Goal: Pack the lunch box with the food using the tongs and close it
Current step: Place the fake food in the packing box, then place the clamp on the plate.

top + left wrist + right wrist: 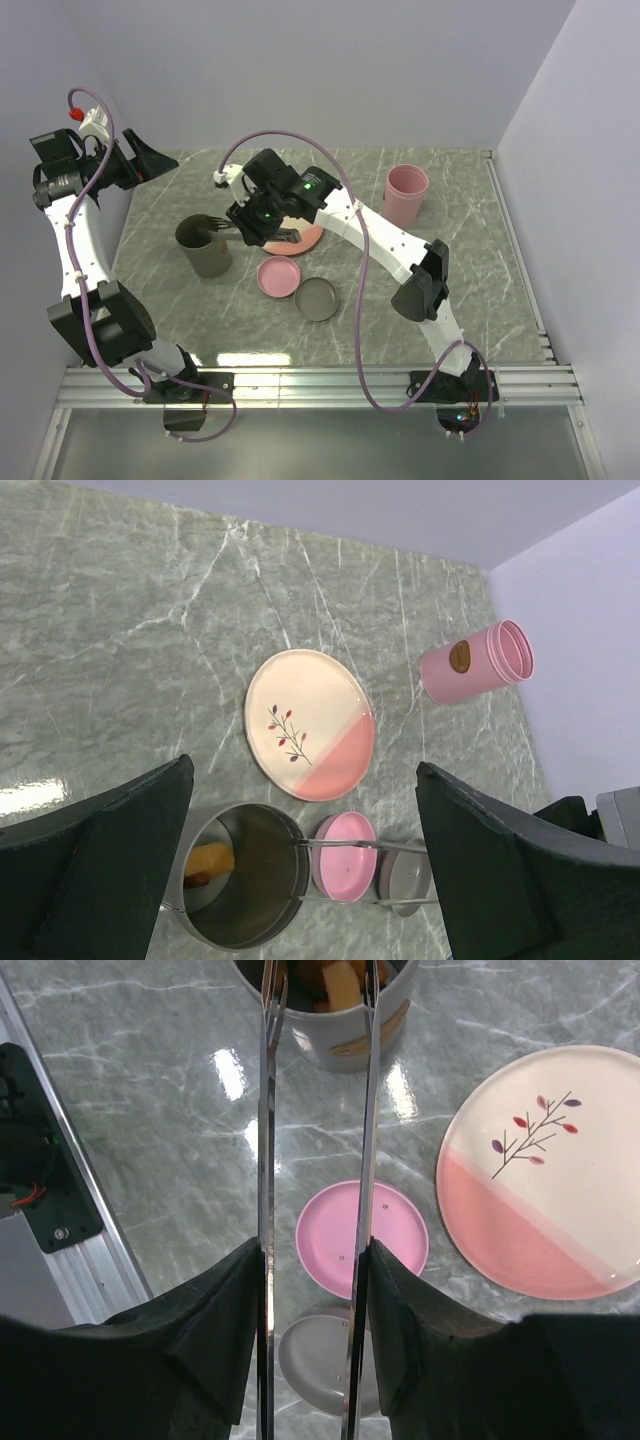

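Note:
The lunch box, a grey metal canister, stands open at the table's left. Orange-brown food lies at its bottom, also visible as food in the right wrist view. My right gripper is half open on the silver tongs, its pads pressed on the outside of both arms. The tongs stretch over the lids, their spread tips reaching into the canister's mouth. My left gripper hangs wide open and holds nothing, high above the canister; it shows as the left gripper at the back left.
An empty pink-and-cream plate lies to the right of the canister. A pink lid and a grey lid rest side by side on the marble. An open pink tub stands at the back right.

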Controlling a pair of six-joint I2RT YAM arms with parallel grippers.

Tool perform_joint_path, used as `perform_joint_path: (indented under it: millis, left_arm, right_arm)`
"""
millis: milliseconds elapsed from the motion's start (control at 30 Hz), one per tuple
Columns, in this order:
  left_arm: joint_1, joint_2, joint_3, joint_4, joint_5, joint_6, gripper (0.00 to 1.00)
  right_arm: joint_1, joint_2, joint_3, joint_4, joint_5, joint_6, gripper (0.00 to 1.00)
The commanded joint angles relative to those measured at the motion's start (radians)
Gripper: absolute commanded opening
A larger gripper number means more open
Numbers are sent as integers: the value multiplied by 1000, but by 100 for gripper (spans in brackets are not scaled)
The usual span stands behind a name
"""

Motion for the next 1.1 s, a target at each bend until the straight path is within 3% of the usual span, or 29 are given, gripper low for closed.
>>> perform_joint_path:
  millis: [0,300,600,867,1067]
  left_arm:
    - [5,-28,-2,13,31,10,99]
    - [5,-26,4,16,37,1,99]
    - [5,-23,8,24,40,-4,99]
    - [6,-29,4,5,29,18,100]
    - [5,-29,-1,18,31,4,99]
  right_arm:
    - [9,-19,47,46,0,5,52]
    - [-49,-105,39,88,54,12,51]
    - [-262,-231,-149,100,-47,-5,50]
    - [-360,-326,-416,178,-35,-60,50]
    - [-374,-334,-518,226,-36,-58,50]
